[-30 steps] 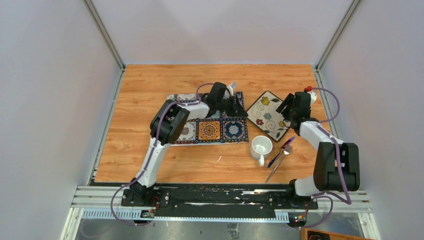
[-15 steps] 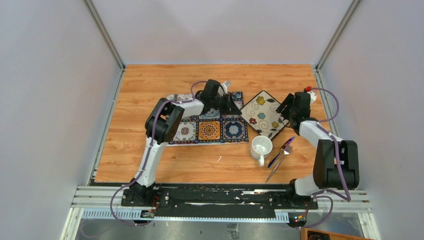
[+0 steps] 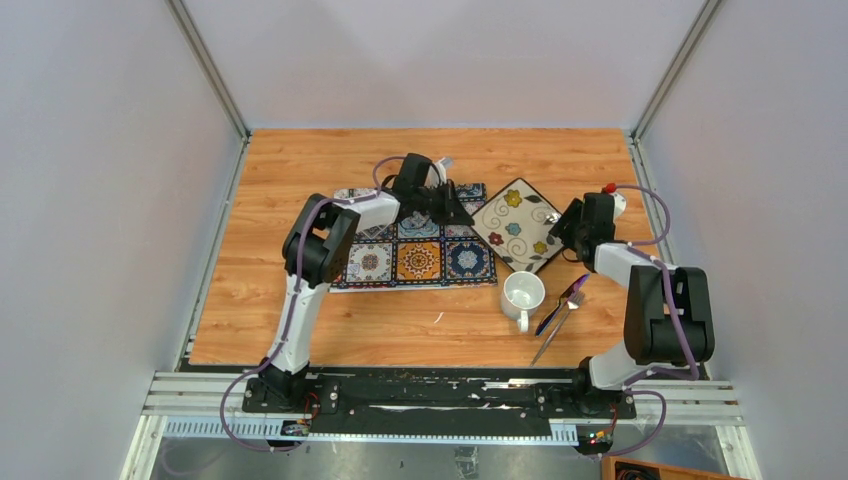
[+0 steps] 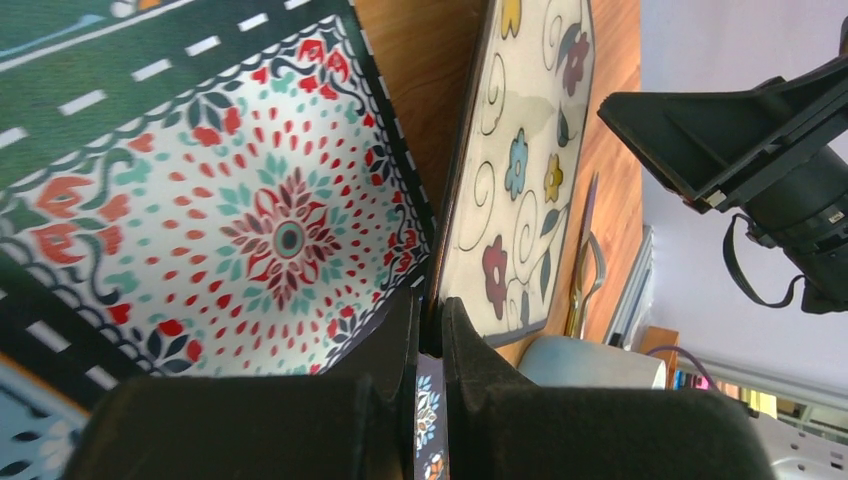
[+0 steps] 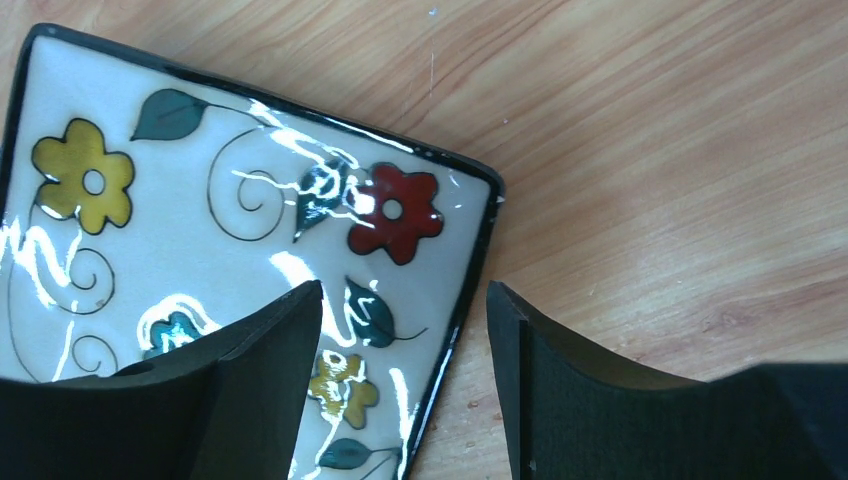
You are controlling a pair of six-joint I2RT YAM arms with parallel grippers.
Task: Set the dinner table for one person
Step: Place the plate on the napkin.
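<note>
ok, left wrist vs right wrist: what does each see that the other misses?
Left wrist only: the placemat, the plate's edge apparently pinched by the left gripper, plus the mug and cutlery beyond. Right wrist only: a close view of the right gripper, open and straddling the plate rim near a corner. Shared: the floral plate and the wood table.
</note>
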